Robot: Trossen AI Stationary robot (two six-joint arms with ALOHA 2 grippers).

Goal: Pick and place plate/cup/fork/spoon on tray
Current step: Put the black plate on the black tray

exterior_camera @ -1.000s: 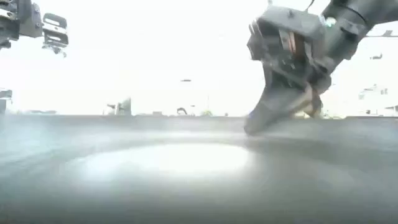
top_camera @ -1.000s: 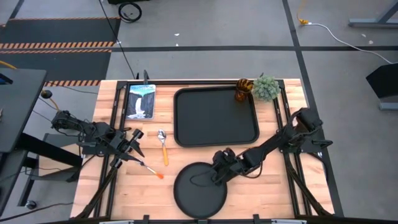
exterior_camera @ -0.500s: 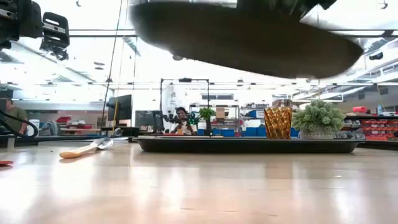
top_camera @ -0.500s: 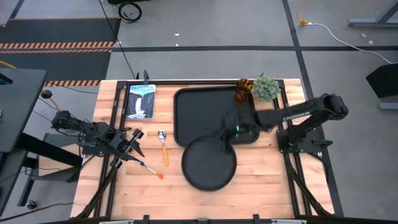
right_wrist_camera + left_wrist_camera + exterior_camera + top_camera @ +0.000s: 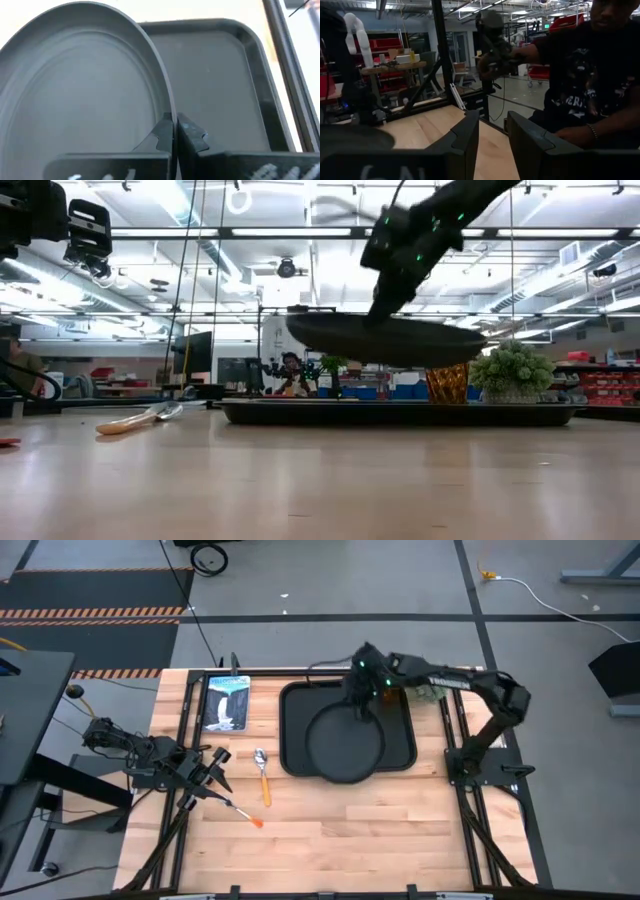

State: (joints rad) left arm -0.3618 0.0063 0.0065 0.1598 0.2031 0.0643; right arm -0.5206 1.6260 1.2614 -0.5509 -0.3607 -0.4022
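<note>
The round black plate hangs above the black tray, also seen in the low view. My right gripper is shut on its far rim. The amber cup stands at the tray's far right corner. The spoon and the fork lie flat on the wood left of the tray. My left gripper is open and empty, over the table's left side next to the fork. My right gripper pinches the plate's rim at its far side, one finger over the plate's upper face and one under it. The fingers slant down from the table's far right side. The plate is lifted clear above the tray, slightly tilted.
A fuzzy green plant ball stands beside the cup at the tray's far right. A blue-white booklet lies at the far left. A person in a black shirt sits beyond the table's front edge. Bare wood lies near the front edge.
My right gripper has lifted the plate off the wood near the table's front edge and carried it up and toward the far edge. The plate now hangs over the tray, held by the same rim.
</note>
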